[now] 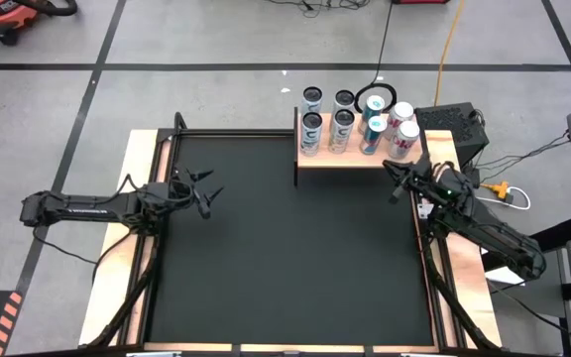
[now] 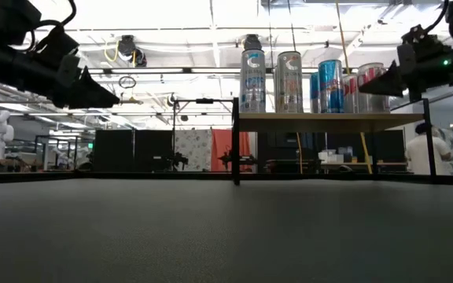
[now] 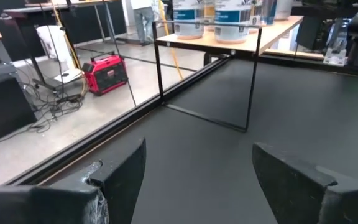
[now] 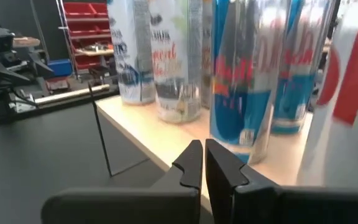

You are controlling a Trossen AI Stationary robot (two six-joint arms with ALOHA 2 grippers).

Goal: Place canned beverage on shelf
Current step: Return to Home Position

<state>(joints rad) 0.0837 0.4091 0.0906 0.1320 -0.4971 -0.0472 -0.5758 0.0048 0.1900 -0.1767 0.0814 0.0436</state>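
Observation:
Several beverage cans (image 1: pixel 342 127) stand upright on the light-wood shelf (image 1: pixel 355 159) at the table's far side, right of centre: silver-white ones (image 4: pixel 176 56) at its left, blue-and-silver (image 4: pixel 238 74) and white-and-red ones (image 4: pixel 347 106) at its right. My right gripper (image 1: pixel 396 178) is shut and empty, just off the shelf's near right corner, pointing at the cans at shelf height (image 4: pixel 202 163). My left gripper (image 1: pixel 209 196) is open and empty above the mat's left side (image 3: pixel 197 165), well away from the shelf.
The shelf stands on thin black legs (image 2: pixel 235 141) on the large black mat (image 1: pixel 285 258). A dark box (image 1: pixel 454 124) and cables lie beyond the table's far right corner. A person (image 2: pixel 423 153) stands in the room behind the table.

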